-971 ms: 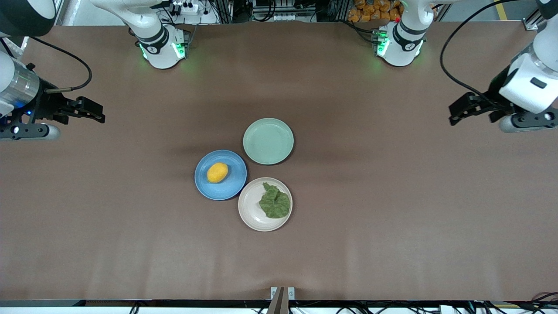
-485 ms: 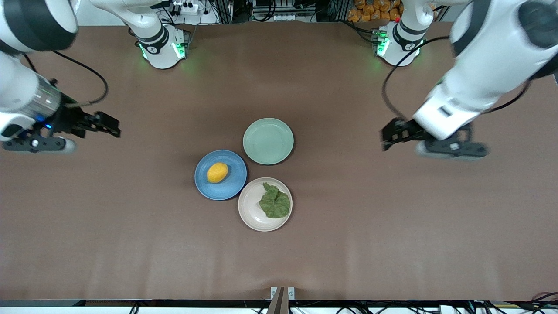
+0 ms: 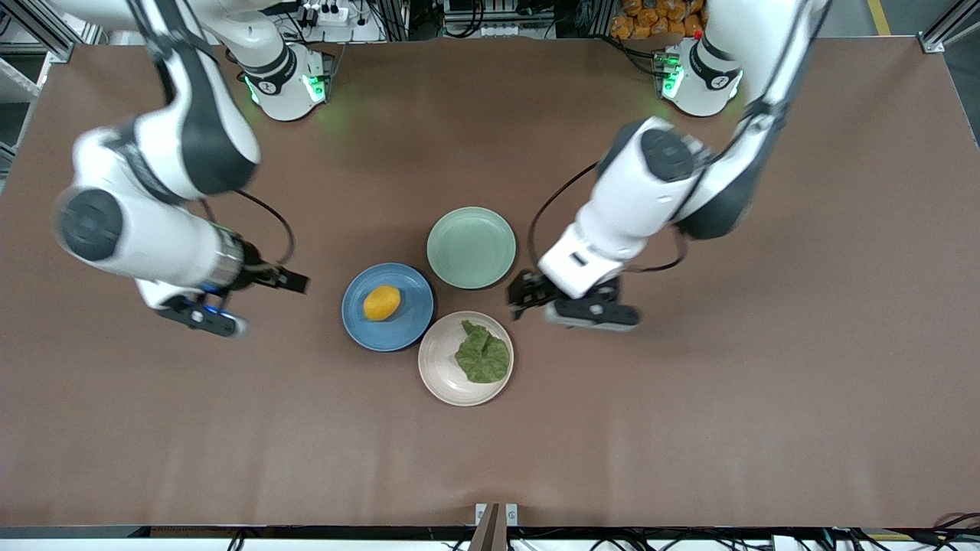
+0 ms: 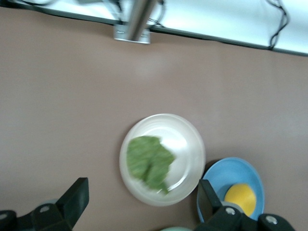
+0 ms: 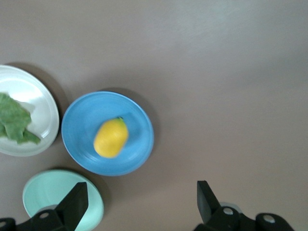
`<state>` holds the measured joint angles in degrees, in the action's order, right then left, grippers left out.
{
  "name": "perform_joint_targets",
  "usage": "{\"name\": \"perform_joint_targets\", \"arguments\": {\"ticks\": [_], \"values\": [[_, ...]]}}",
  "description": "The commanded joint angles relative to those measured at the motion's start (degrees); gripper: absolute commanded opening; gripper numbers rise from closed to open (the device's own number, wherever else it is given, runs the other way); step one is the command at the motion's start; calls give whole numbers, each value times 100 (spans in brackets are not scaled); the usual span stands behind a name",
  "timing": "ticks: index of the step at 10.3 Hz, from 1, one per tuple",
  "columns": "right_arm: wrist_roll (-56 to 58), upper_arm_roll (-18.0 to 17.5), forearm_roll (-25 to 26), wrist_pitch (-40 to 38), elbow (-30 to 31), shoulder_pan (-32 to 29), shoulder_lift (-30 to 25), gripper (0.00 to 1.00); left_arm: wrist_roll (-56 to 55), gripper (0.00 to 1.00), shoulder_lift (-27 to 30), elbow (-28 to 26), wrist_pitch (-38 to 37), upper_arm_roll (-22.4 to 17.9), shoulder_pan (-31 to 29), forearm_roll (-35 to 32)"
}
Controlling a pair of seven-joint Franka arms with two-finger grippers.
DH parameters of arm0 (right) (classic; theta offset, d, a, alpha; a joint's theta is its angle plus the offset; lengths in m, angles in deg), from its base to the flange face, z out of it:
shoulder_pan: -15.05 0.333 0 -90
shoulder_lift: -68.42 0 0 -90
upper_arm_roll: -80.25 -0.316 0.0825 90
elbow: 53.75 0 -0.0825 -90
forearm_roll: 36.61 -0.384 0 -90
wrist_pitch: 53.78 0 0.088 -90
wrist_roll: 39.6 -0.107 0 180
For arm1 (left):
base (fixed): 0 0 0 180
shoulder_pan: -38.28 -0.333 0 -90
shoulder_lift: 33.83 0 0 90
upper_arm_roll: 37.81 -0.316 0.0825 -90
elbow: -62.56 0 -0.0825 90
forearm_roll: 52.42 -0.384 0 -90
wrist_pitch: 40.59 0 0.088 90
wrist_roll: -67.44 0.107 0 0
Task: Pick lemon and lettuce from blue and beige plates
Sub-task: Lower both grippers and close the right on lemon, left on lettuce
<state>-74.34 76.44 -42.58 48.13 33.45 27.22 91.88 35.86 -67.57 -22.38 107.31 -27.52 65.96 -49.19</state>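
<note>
Smooth yellow-orange lemon (image 3: 381,303), crinkled green lettuce (image 3: 482,356)

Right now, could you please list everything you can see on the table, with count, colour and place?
lemon: one, yellow-orange, on the blue plate.
lettuce: one leaf, dark green, on the beige plate.
blue plate: one, blue, toward the right arm's end of the plate cluster.
beige plate: one, off-white, nearest the front camera.
mint-green plate: one, pale green, nothing on it, farthest from the front camera.
table: one, brown.
right gripper: black, open, beside the blue plate.
left gripper: black, open, beside the beige and mint-green plates.
</note>
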Motion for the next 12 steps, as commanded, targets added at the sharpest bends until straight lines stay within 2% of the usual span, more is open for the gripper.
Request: {"name": "perform_joint_targets", "arguments": {"ticks": [1, 2, 4, 5, 9, 10, 12], "values": [[-716, -164, -202, 346, -335, 66, 763, 100, -103, 100, -1035, 259, 1560, -499, 700, -50], [-1084, -165, -194, 713, -308, 197, 1027, 100, -6, 100, -1404, 398, 1949, -702, 973, -103], [-1631, -173, -211, 1330, -256, 330, 1380, 100, 545, 100, -1855, 689, 2058, -1098, 1335, -182], [-1641, -173, -211, 1384, -212, 391, 1433, 100, 861, 100, -1987, 759, 2076, -1265, 1441, -191], [-1624, -200, -255, 1736, 192, 392, 1592, 100, 1496, 100, -2339, 943, 2120, -1398, 1530, -305], [-1597, -235, -516, 1762, 306, 392, 1592, 100, 1619, 100, -2505, 1075, 2207, -1416, 1564, -305], [-1580, -235, -554, 1806, 360, 426, 1644, 100, 1699, 100, -2629, 1085, 2287, -1416, 1617, -314]]}}
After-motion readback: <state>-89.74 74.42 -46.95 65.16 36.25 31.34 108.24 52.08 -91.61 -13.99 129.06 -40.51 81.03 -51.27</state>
